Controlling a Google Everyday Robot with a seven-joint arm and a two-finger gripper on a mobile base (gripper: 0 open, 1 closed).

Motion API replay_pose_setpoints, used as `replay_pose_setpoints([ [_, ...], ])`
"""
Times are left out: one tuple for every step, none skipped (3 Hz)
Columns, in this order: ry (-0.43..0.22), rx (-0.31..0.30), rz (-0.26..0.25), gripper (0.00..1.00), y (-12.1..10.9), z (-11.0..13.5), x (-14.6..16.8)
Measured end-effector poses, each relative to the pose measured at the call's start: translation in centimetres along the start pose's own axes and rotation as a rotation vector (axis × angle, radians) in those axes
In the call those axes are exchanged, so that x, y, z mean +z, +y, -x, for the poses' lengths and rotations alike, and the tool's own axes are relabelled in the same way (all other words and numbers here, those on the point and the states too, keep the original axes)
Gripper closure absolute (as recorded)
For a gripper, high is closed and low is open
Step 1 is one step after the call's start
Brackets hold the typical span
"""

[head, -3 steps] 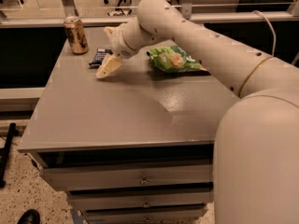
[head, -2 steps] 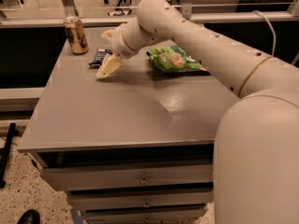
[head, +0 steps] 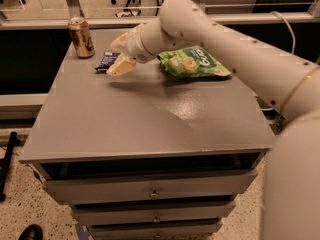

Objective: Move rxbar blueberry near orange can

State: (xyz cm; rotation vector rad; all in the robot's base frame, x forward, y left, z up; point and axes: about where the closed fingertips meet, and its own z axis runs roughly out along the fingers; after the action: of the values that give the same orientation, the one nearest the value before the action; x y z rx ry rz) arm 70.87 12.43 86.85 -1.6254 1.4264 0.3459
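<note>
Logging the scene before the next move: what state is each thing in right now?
Brownish-orange metal drink can: upright, far left corner of the grey cabinet top.
Dark blue flat rxbar blueberry: lying flat, right of the can, apart from it.
Cream two-finger gripper: low at the bar's right end, partly covering it.
Green chip bag: lying flat, right of the gripper.
Cabinet drawers: shut.

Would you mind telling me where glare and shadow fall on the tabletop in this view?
Camera view: a pale glare patch sits on the table right of centre; a soft shadow lies beneath the gripper, which is just right of the rxbar blueberry; the orange can gleams faintly.
</note>
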Motion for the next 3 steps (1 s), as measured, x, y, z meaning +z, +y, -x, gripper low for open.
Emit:
replay_pose_setpoints([
  [-0.139,0.021,-0.084,0.14,3.1,5.7,-5.8],
  [-0.247,0.039,-0.124,0.00,7.2,10.4,-10.4],
  [-0.287,0.101,-0.157,0.00,7.1,10.5,-13.1],
])
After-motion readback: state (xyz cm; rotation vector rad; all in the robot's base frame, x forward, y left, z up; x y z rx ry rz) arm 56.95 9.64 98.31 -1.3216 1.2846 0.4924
